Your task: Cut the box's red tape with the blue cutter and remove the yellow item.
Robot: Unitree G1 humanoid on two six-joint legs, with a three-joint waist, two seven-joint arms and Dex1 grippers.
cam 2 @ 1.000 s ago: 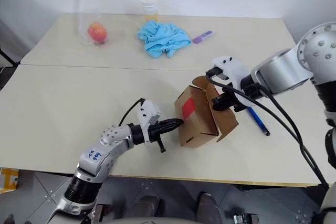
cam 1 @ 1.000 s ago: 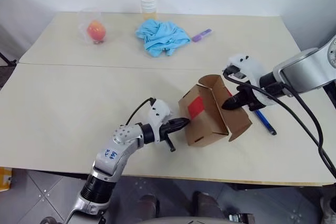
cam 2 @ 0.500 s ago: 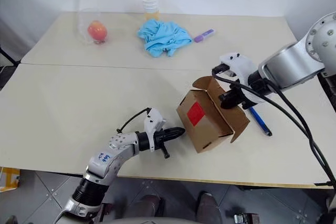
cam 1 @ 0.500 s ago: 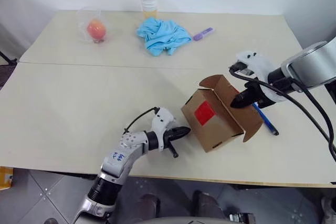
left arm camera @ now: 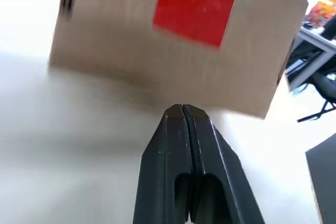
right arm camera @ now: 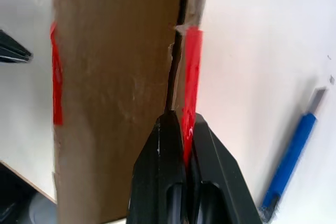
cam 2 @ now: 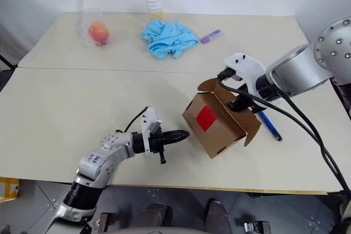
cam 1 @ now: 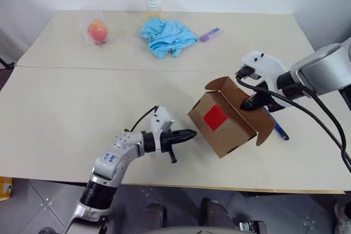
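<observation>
Cardboard box (cam 1: 225,123) on near table (cam 1: 66,108), tilted, flaps open at far end; red tape (cam 1: 215,117) patch on side facing left gripper. Right gripper (right arm camera: 181,129) clenched on box flap edge, red strip between fingers. Left gripper (left arm camera: 181,109) clenched, empty, tips just short of taped side. Blue cutter (cam 2: 267,125) flat on table just beyond box, right side. Handwritten blue marks on left forearm (unreadable). Far table: blue cloth (cam 1: 166,35), purple marker (cam 1: 209,35), stacked cups (cam 1: 153,3), orange fruit in clear plastic (cam 1: 97,30).
</observation>
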